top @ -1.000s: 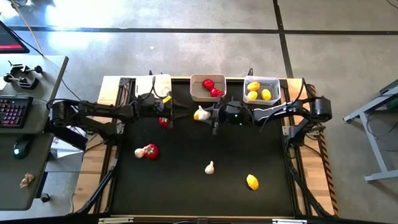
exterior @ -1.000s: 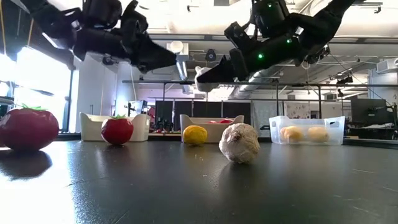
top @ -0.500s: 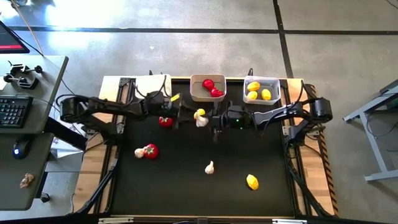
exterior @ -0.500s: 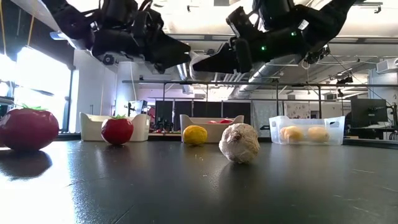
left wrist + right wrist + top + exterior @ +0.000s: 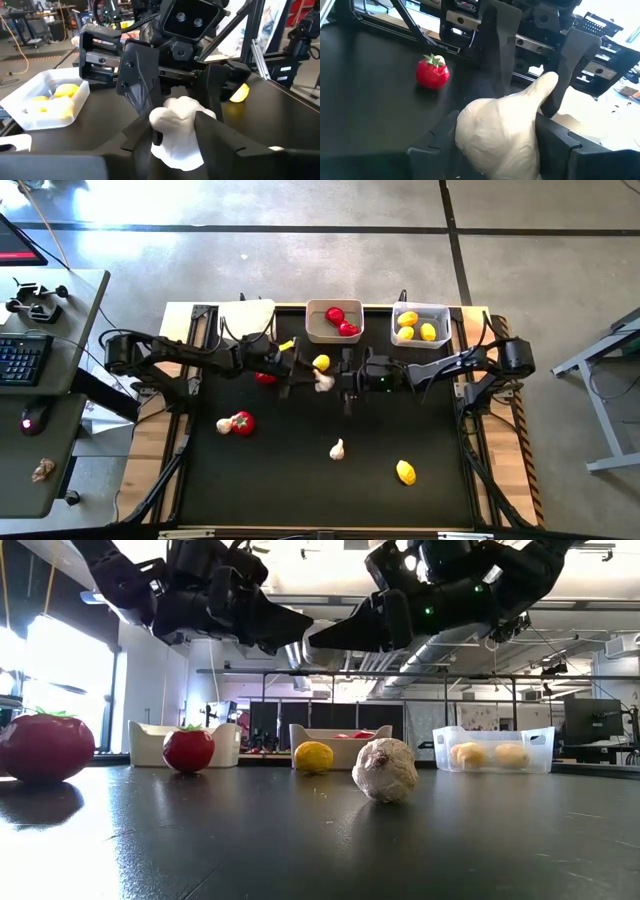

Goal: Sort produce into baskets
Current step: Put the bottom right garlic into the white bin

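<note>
in the high view, a white garlic bulb is seen held above the middle of the black table, with the left gripper and the right gripper meeting at it from either side. a lemon lies just behind the bulb and a tomato shows beside the left arm. a tomato with a garlic, a lone garlic and a lemon are spread nearer the front, well apart. at the far edge, tomatoes are held in the middle basket and lemons in the right basket; the white basket is partly covered by the left arm. in the low view, both grippers are seen raised above the table, tips nearly touching. in the left wrist view, the left fingers are pressed against the bulb's sides. in the right wrist view, the right fingers are clamped on the same bulb, with a finger of the other gripper touching its pointed tip.
</note>
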